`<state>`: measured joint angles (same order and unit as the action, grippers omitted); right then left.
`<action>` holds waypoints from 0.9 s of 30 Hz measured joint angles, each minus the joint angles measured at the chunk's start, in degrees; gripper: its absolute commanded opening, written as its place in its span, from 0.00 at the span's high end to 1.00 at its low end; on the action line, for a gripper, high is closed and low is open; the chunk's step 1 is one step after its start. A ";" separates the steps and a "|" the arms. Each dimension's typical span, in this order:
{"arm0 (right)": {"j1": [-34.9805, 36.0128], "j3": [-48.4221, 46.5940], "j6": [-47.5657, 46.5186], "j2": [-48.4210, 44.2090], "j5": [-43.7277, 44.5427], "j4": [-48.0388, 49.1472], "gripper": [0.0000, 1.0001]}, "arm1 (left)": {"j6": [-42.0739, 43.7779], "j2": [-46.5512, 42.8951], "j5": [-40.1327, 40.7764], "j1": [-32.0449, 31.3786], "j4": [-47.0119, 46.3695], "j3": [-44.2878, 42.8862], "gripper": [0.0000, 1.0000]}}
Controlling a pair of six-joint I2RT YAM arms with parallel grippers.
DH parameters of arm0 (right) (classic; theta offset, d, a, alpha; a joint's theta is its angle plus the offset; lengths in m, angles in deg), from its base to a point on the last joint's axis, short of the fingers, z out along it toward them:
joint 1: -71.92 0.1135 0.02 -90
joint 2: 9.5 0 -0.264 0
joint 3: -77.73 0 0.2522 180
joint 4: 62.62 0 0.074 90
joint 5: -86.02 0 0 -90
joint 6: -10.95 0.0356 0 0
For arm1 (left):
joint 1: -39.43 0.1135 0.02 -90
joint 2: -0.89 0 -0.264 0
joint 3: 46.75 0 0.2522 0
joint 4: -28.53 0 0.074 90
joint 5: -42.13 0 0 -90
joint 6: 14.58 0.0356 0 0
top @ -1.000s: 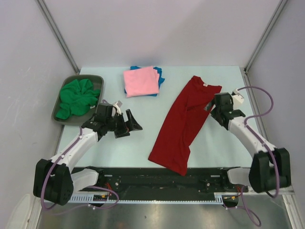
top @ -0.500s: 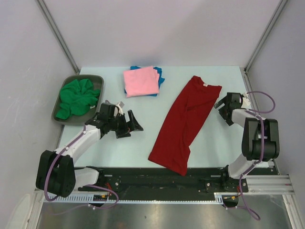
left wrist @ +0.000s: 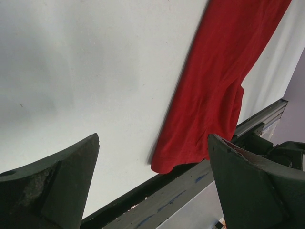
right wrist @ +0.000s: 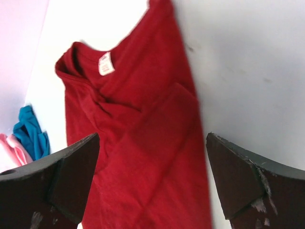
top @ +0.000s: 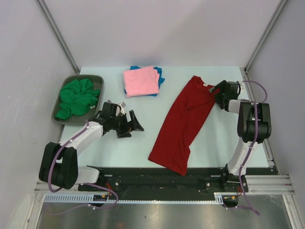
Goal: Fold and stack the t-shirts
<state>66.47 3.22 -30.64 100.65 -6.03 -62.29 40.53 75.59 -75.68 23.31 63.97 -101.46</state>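
Observation:
The dark red t-shirt [top: 183, 125] lies folded lengthwise as a long strip, slanting from the back right toward the front edge, its white tag [right wrist: 106, 64] at the collar. My right gripper [top: 217, 93] is open, hovering at the shirt's upper right edge by the collar; the red cloth [right wrist: 143, 157] shows between its fingers. My left gripper [top: 134, 125] is open and empty, left of the shirt, whose lower end [left wrist: 209, 109] shows ahead of it. The pink t-shirt [top: 141, 81] lies folded on the blue one [top: 159, 75] at the back. The green t-shirt [top: 76, 97] is crumpled in the tray.
The grey metal tray [top: 98, 79] sits at the back left. The black front rail [top: 157, 175] runs along the table's near edge, just below the red shirt's hem. Frame posts stand at both back corners.
My right arm swung out to the right, then back in, and its gripper now sits lower, at the shirt's collar end. My left gripper shifted slightly. The shirts have not moved.

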 measured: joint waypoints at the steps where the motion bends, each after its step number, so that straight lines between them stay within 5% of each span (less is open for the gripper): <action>1: 0.26 -1.27 -0.02 0.94 -0.57 -0.22 0.02 | 0.00 0.26 0.00 0.00 0.00 -0.11 0.00; 5: 2.16 -8.20 -0.57 5.86 -3.39 -1.95 0.19 | -0.02 1.22 0.00 0.00 -0.07 -0.92 0.00; 8: 3.65 -15.10 -1.46 10.34 -5.01 -5.86 0.62 | -0.04 1.40 0.02 0.00 -0.17 -1.18 0.00; 10: 4.31 -18.73 -2.05 13.20 -6.10 -7.93 0.76 | -0.04 1.40 0.04 0.00 -0.17 -1.18 0.00; 17: 6.67 -34.93 -3.15 22.14 -7.63 -19.61 0.81 | -0.02 1.44 0.22 0.00 -0.04 -1.31 0.00; 21: 9.53 -45.94 -5.05 27.67 -7.13 -25.68 0.73 | -0.02 1.68 0.50 0.00 0.20 -2.21 0.00; 25: 12.13 -56.65 -6.45 33.09 -8.17 -29.88 0.26 | -0.04 1.92 0.63 0.00 0.33 -2.99 0.01; 26: 12.55 -58.93 -7.37 33.86 -8.44 -30.47 0.07 | -0.04 1.92 0.63 0.00 0.33 -3.08 0.00; 27: 12.98 -60.28 -8.26 34.21 -8.13 -31.41 0.01 | -0.04 1.92 0.63 0.00 0.31 -3.13 0.00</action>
<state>79.45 -57.06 -38.91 134.86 -14.16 -93.70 40.49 77.51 -75.05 23.31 64.27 -104.58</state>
